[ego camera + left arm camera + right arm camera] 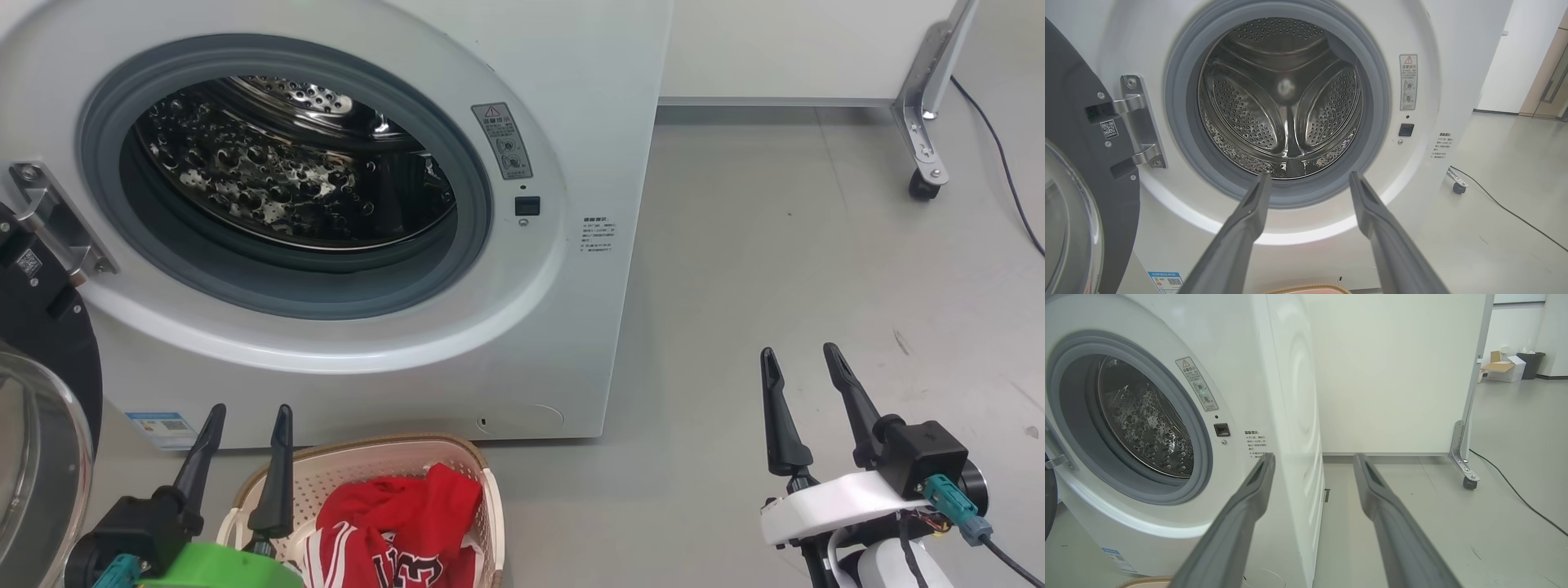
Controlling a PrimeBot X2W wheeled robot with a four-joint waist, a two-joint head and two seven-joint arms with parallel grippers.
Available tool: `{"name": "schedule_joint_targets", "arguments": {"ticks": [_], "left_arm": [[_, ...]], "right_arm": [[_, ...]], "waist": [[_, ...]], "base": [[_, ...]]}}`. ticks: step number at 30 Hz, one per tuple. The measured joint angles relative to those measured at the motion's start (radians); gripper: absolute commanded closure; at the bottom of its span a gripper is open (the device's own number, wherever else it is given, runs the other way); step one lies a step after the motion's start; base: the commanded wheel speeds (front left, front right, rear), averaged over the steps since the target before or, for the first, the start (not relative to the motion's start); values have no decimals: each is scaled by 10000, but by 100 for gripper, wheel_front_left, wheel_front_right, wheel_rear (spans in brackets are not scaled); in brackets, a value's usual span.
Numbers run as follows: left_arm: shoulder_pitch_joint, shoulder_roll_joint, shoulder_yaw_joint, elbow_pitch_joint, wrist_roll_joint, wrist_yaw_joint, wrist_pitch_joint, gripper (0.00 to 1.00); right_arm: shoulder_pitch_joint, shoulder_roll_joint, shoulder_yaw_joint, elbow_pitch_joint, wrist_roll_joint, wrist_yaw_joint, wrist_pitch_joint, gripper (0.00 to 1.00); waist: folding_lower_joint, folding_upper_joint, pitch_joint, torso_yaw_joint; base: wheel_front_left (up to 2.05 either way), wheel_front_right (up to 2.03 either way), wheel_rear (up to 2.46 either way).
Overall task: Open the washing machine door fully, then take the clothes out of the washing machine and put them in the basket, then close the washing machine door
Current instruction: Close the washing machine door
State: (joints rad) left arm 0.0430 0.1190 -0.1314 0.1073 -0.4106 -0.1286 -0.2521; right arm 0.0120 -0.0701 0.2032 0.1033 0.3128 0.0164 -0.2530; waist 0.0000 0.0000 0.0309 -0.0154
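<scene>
The white washing machine (pixel 571 269) stands open, its steel drum (pixel 1282 106) bare inside. Its door (pixel 41 408) hangs swung out at the far left, black rim and clear glass bowl partly cut off by the frame; the door (pixel 1081 183) also fills the left edge of the left wrist view. Red jersey clothes (pixel 392 523) lie in the cream basket (pixel 482 490) on the floor before the machine. My left gripper (pixel 249 412) is open just above the basket's left rim, pointing at the drum mouth. My right gripper (pixel 798 355) is open over bare floor to the machine's right.
Grey floor (pixel 775 245) spreads to the right of the machine. A white panel on a castor leg (pixel 927 175) stands at the back right, with a black cable (pixel 1004 163) trailing across the floor. Boxes and a bin (pixel 1515 365) sit far off.
</scene>
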Motion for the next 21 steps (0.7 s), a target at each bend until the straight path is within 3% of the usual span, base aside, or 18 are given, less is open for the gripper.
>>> {"name": "schedule_joint_targets", "arguments": {"ticks": [21], "left_arm": [[128,-115,111,-107,109,0,0,0]], "right_arm": [[0,58,-90,63,-19,94,0,0]], "waist": [[0,0,-186,-137]], "base": [[-46,47,-2]]}}
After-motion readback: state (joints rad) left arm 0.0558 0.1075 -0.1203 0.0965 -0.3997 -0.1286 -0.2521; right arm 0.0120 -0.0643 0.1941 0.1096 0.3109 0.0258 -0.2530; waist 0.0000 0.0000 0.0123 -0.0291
